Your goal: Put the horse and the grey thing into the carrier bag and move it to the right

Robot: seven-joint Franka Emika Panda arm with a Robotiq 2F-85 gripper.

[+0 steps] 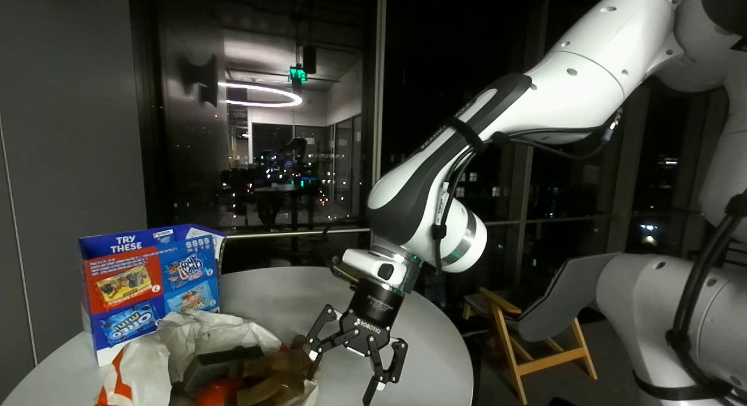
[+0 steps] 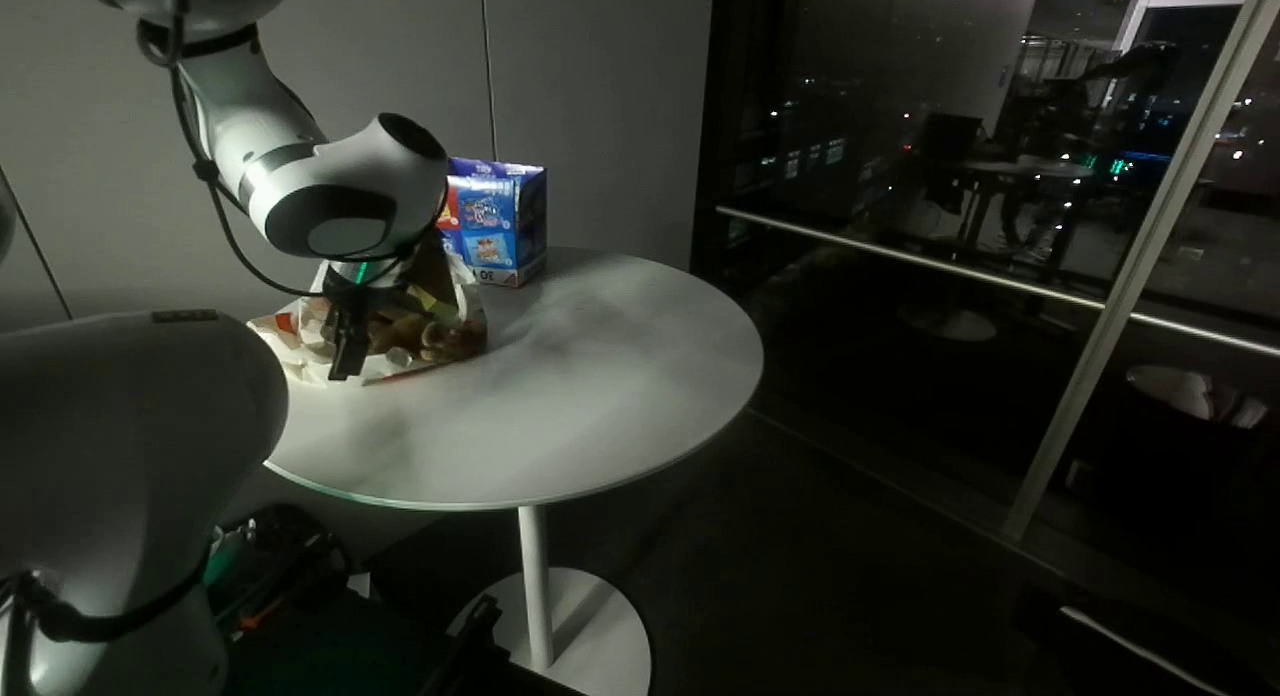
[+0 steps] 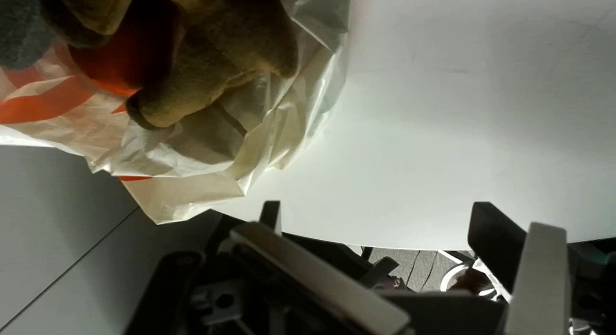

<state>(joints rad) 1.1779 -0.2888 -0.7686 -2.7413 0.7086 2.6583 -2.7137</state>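
Observation:
The white carrier bag (image 1: 140,368) with orange marks lies open on the table. It also shows in an exterior view (image 2: 310,361) and in the wrist view (image 3: 187,193). The brown plush horse (image 1: 277,371) lies inside it, partly hidden; brown plush limbs show in the wrist view (image 3: 216,60). The dark grey thing (image 1: 219,365) is in the bag beside the horse; grey cloth shows at the wrist view's corner (image 3: 19,32). My gripper (image 1: 343,382) is open and empty beside the bag, fingers pointing down. In the wrist view the fingers (image 3: 378,217) are wide apart. Whether one touches the bag I cannot tell.
A blue snack box (image 1: 149,289) stands behind the bag on the round white table (image 1: 435,336); it also shows in an exterior view (image 2: 500,221). A red-orange patch (image 1: 219,391) shows in the bag. A wooden-framed chair (image 1: 543,312) stands beyond the table's edge.

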